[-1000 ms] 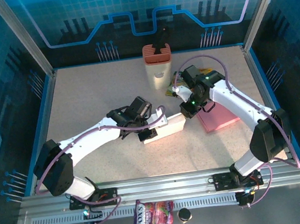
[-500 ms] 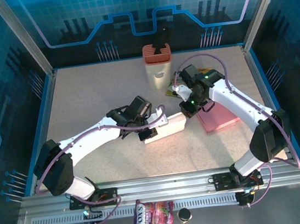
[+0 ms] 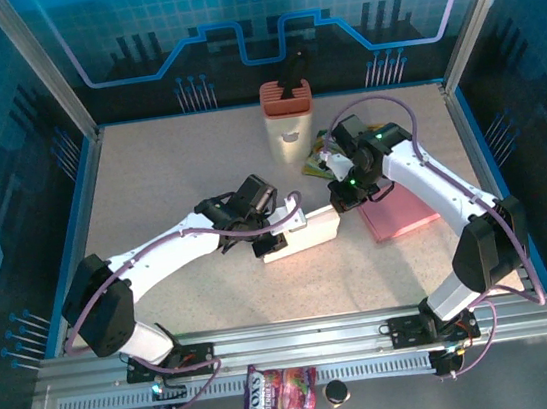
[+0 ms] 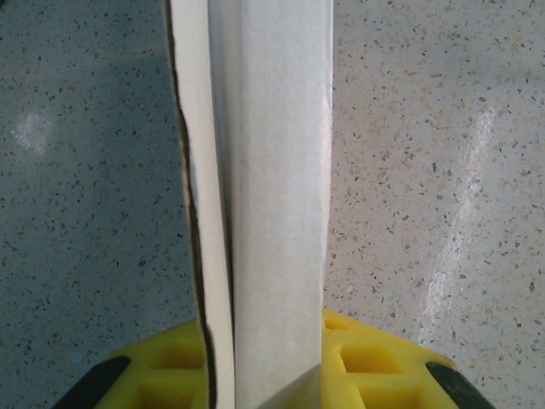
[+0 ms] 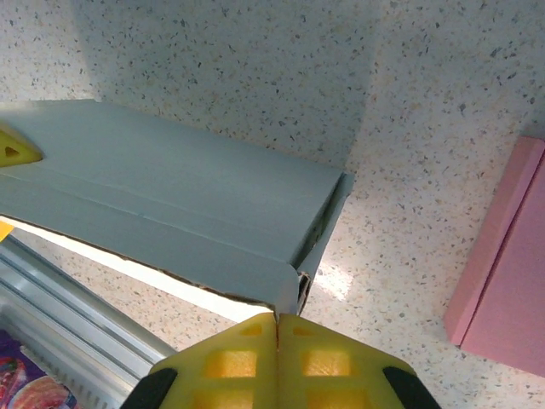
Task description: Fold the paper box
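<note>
In the top view, the paper box point(image 3: 303, 233) is held on edge over the worktop point(image 3: 169, 178). The left claw point(image 3: 266, 238) is at the left end of the paper box and the right claw point(image 3: 342, 202) is at its right end. A pink box point(image 3: 401, 213) lies just to the right of it.

In the left wrist view, a wall of the paper box stands between the yellow fingers point(image 4: 375, 362), so the left claw grips it.

In the right wrist view, the right claw is closed on nothing. Its tips are just beside a corner of the paper box.

Speckled table point(image 3: 169, 178): white paper box point(image 3: 303, 233), pink box point(image 3: 406, 215), cream canister point(image 3: 288, 137), packet point(image 3: 311, 166)
</note>
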Robot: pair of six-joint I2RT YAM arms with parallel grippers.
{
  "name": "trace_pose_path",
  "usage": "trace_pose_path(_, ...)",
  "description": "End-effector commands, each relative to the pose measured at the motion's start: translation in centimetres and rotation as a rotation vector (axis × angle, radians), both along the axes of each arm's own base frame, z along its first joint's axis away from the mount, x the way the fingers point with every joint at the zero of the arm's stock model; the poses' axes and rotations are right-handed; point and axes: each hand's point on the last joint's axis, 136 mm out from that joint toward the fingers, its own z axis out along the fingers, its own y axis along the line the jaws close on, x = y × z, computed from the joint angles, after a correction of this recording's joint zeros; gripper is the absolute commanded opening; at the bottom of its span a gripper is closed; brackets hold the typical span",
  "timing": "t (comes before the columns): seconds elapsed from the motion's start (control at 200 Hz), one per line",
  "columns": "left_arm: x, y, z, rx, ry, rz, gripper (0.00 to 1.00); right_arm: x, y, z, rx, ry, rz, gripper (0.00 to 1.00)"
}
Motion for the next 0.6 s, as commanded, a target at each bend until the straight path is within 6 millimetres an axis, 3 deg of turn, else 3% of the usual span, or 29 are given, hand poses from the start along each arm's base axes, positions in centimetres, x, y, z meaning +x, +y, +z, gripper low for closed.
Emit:
trace_pose_path(0.0, 0.0, 0.3, -0.4, 0.015, 0.038, 0.02, 0.18, -0.7, 0.1, 0.2, 0.044, 0.013, -0.029, 0.0)
trace_pose_path(0.315, 0.3, 0.6, -0.2, -0.009, 0.058, 0.048, 0.21, -0.7, -0.5, -1.1, 0.034, -0.083, -0.049, 0.0)
trace_pose_path(0.485, 0.8, 0.7, 0.1, -0.028, 0.059, 0.079, 0.31, -0.4, -0.8, -1.5, 0.016, -0.115, -0.071, 0.0)
trace_pose_path(0.59, 1.2, 0.8, 0.6, -0.04, 0.044, 0.105, 0.45, -0.2, -0.9, -1.3, 0.011, -0.136, -0.081, 0.0)
